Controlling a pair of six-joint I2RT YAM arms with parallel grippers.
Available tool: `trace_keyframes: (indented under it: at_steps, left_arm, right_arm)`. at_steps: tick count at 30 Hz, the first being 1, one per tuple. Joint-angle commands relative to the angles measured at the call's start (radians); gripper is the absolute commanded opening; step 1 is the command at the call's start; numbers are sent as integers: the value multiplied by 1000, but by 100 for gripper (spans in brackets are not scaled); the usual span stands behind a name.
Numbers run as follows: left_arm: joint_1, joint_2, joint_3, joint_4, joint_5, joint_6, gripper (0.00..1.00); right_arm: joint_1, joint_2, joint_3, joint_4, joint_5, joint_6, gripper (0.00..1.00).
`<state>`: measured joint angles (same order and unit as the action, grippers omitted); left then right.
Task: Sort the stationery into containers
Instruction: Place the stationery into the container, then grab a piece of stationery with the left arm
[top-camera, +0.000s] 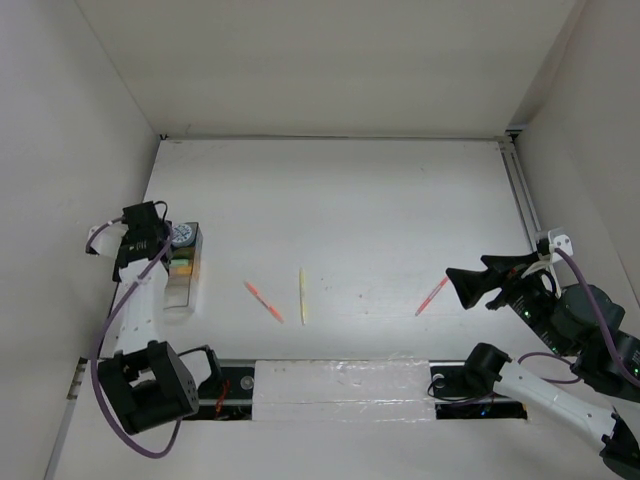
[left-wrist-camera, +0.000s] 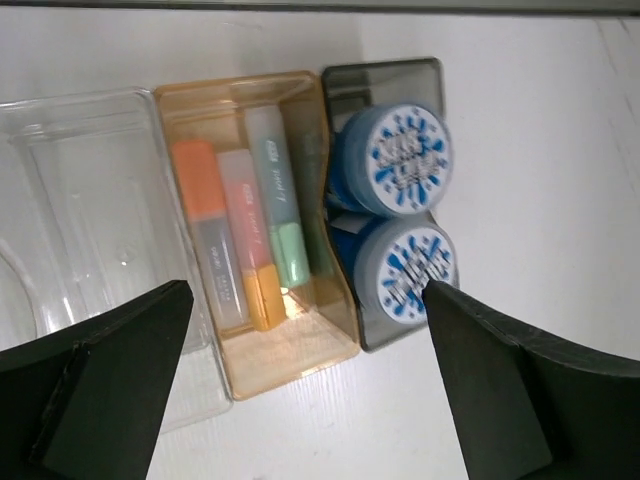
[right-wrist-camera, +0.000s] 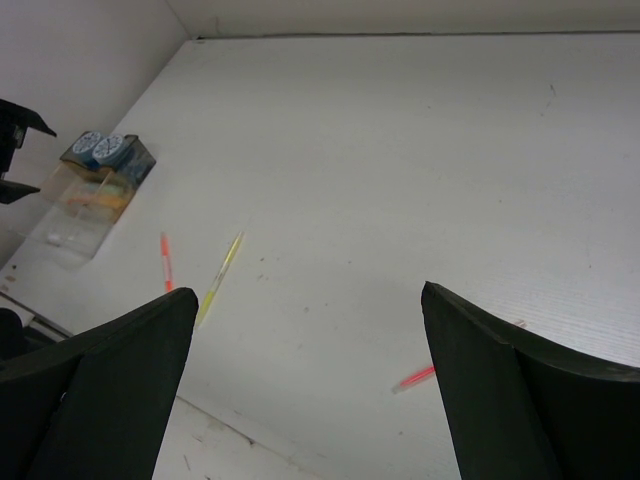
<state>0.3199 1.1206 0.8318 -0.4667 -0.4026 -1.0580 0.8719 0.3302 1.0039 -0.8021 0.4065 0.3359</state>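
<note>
Your left claw (left-wrist-camera: 305, 300) hangs open over the tray (left-wrist-camera: 240, 85) at the left edge of the table (top-camera: 380, 200), highlighters (left-wrist-camera: 270, 190) and cylinders (left-wrist-camera: 405, 160) inside. Your right claw (right-wrist-camera: 310, 292) is open too. Three thin pens (top-camera: 302, 295) lie near the front edge; pinching them flat may skid them away.

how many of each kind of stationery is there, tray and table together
cylinders: 2
highlighters: 3
pens: 3
total: 8
</note>
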Motion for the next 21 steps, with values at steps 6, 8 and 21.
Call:
trace_keyframes:
  at_steps: [6,8,21]
  left_arm:
    - [-385,-36,127,-67,-22,14,100]
    - [-494,-60,77,-49,-22,-19,100]
    - [-947,254,-17,-161,-79,-309,100]
  right_arm:
    - [7,-3,4,34,-1,-8,100]
    - [7,-3,4,34,-1,-8,100]
    - [7,-117,4,23,20,22,100]
